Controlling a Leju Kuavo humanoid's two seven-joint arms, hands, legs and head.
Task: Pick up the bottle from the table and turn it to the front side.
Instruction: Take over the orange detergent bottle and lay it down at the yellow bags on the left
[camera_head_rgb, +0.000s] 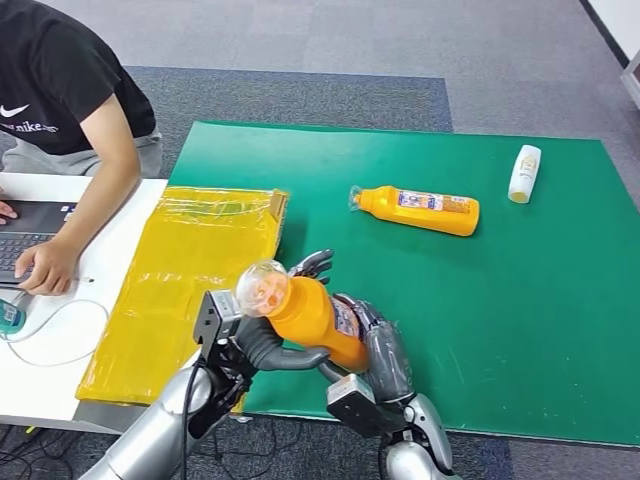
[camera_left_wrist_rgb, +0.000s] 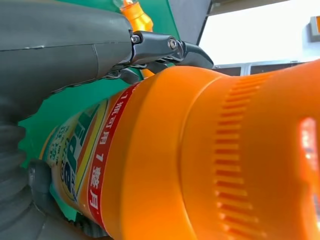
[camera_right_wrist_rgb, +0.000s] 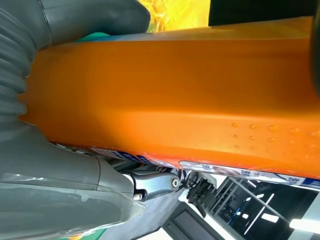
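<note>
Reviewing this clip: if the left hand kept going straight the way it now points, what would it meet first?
The left hand points across toward the robot's right and already grips the held orange bottle. Going on, it would probably press that bottle into the right hand on the bottle's far side. Depth is hard to judge.

2 orange bottles, 1 white bottle, 1 yellow bag, 1 laptop.

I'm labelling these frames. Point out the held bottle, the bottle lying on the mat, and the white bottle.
held bottle (camera_head_rgb: 306, 310), head view, orange neck.
lying orange bottle (camera_head_rgb: 416, 210), head view, body.
white bottle (camera_head_rgb: 524, 172), head view, side.
</note>
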